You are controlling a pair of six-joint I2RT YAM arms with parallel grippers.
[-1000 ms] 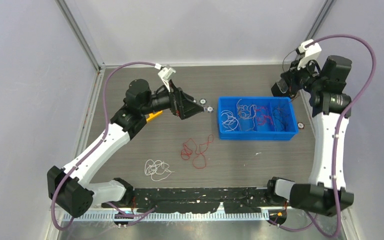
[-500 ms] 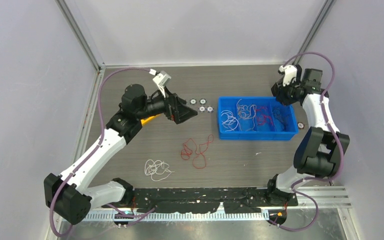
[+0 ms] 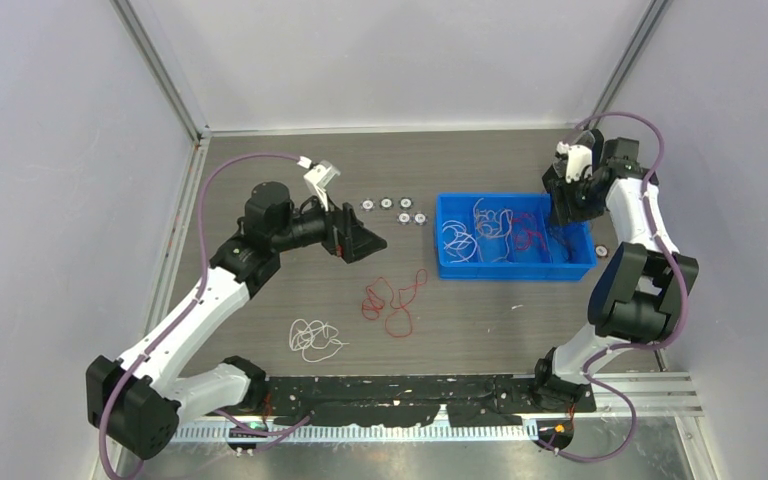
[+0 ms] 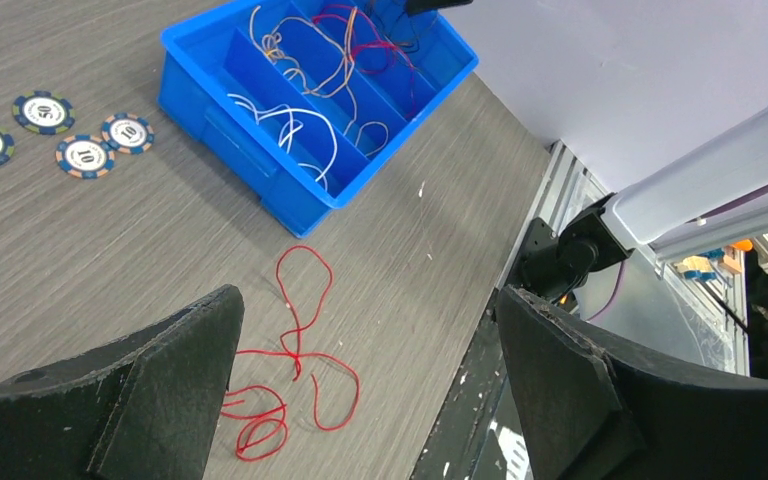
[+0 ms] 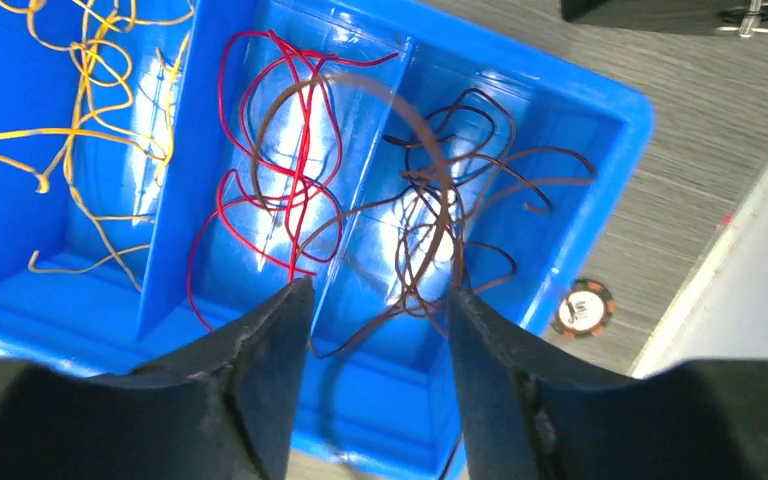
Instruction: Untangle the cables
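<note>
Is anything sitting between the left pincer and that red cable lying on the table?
Nothing visible. Only bare table lies between the open left pincer and the red cable; the poker chips sit off to one side.

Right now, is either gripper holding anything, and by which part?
Left gripper: nothing. Right gripper: open over the blue bin; a brown cable loops between its jaws, but whether it hangs on them cannot be told.

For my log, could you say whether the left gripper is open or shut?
Open: the left gripper shows its fingers wide apart, nothing held between them.
</note>
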